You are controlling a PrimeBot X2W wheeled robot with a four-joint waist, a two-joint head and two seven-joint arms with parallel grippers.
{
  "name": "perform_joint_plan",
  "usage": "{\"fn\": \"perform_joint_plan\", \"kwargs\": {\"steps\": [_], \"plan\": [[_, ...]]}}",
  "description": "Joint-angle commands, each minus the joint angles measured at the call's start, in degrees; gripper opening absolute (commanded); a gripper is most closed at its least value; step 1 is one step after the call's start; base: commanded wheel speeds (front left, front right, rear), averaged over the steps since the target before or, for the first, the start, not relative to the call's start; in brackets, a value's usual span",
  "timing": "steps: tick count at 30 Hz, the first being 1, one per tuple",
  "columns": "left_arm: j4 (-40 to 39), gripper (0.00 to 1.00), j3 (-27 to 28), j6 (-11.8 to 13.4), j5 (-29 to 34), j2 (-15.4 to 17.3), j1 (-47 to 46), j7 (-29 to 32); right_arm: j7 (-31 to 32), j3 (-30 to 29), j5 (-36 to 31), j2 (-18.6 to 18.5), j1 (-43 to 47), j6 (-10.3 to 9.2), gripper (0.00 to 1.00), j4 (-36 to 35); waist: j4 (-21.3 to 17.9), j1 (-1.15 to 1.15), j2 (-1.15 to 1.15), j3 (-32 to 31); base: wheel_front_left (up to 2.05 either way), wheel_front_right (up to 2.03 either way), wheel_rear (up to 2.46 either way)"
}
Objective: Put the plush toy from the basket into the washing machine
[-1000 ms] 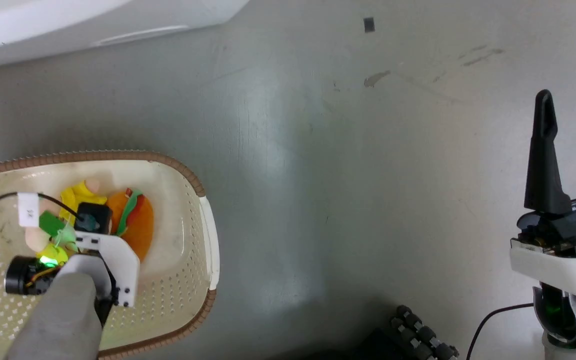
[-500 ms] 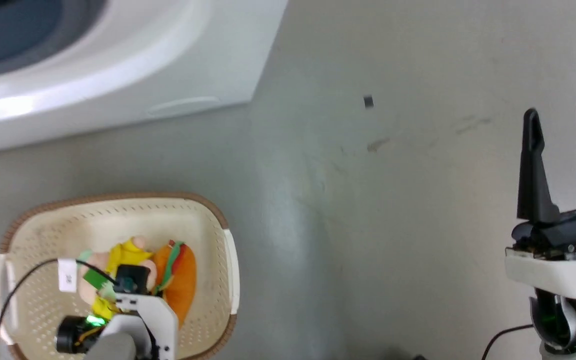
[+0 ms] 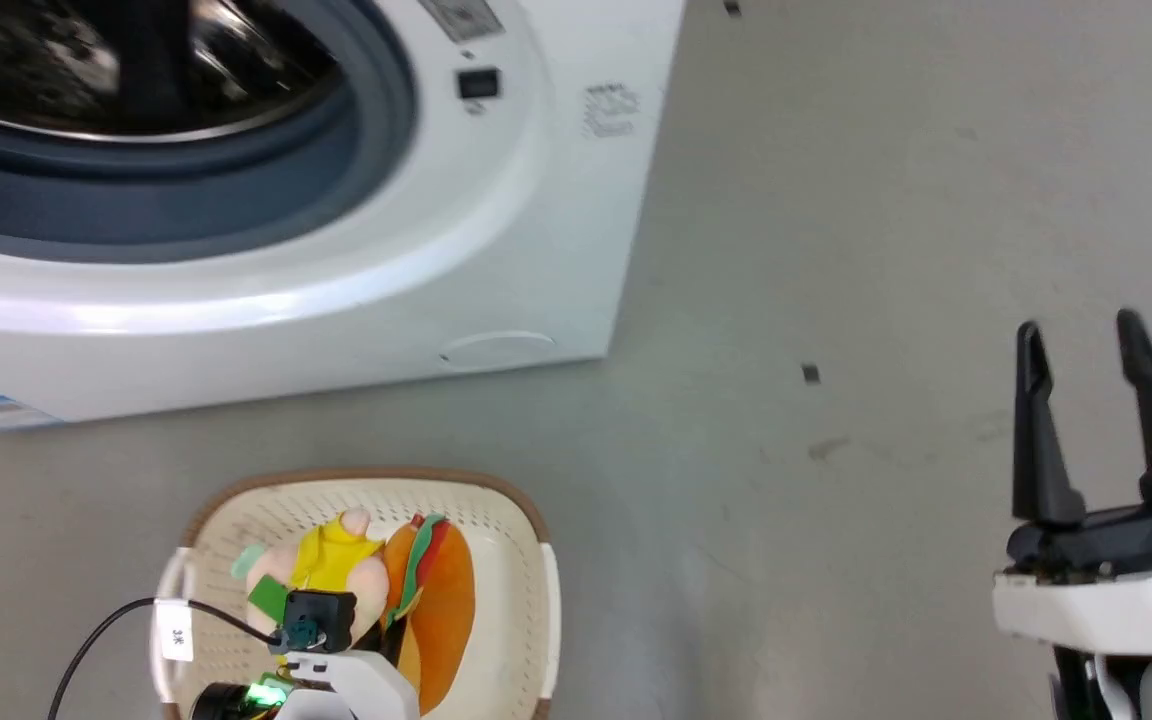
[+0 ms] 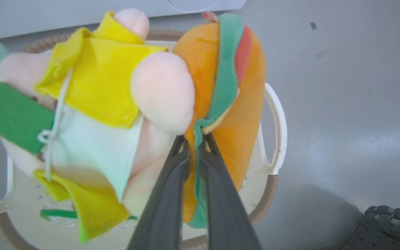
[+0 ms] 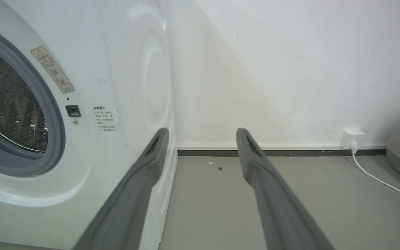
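An orange burger-shaped plush toy [image 4: 245, 104] and a pink plush toy in a yellow garment [image 4: 109, 76] hang close together above the cream basket [image 4: 271, 180]. My left gripper [image 4: 193, 140] is shut on the burger's green edge; whether it also pinches the pink toy I cannot tell. In the head view both toys [image 3: 436, 590] sit over the basket [image 3: 526, 520] under my left wrist. The washing machine [image 3: 536, 200] stands just beyond, its porthole open onto the steel drum [image 3: 136, 60]. My right gripper [image 3: 1077, 325] is open and holds nothing, with the washer [image 5: 116, 86] to its left.
Grey floor stretches right of the washer and basket. A white wall with a power socket and cable [image 5: 351, 137] stands behind. A dark ribbed wheel of my base [image 4: 391, 225] is near the basket. A green tag [image 4: 16, 118] hangs from the pink toy.
The head view has swung upward, so the washer's porthole and drum have come into view and the basket sits lower and smaller. My left gripper stays shut on the plush toy, now raised.
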Motion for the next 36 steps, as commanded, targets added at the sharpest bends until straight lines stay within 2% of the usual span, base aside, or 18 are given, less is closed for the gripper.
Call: {"fn": "perform_joint_plan", "kwargs": {"steps": [1,8,20,30,36], "plan": [[-2.3,0.0,0.8,-0.1,-0.1,0.4,1.4,-0.3,-0.2,0.2,-0.5,0.0,1.2,0.03,1.0,0.3,3.5,0.01,0.0,-4.4,0.0,0.0,0.0],[-14.5,0.0,3.1,0.9,1.8,1.7,7.4,-0.3,-0.2,-0.6,-0.8,0.0,4.4,0.03,1.0,1.0,6.2,0.01,0.0,-9.7,0.0,0.0,0.0],[-34.0,0.0,9.8,0.6,1.3,-0.3,15.9,-0.3,-0.2,-0.8,-1.0,0.0,8.6,0.03,1.0,1.5,8.7,0.01,0.0,-16.2,0.0,0.0,0.0],[-51.3,0.0,15.4,0.2,3.5,0.3,16.0,-0.3,-0.2,0.4,-0.9,0.0,8.5,0.03,1.0,0.7,7.6,0.01,0.0,-15.0,0.0,0.0,0.0],[-54.8,0.0,16.4,0.2,3.9,2.1,12.1,0.1,-0.2,0.5,-0.8,0.0,7.7,0.03,1.0,0.0,6.4,0.01,0.0,-12.3,0.0,0.0,0.0]]}}
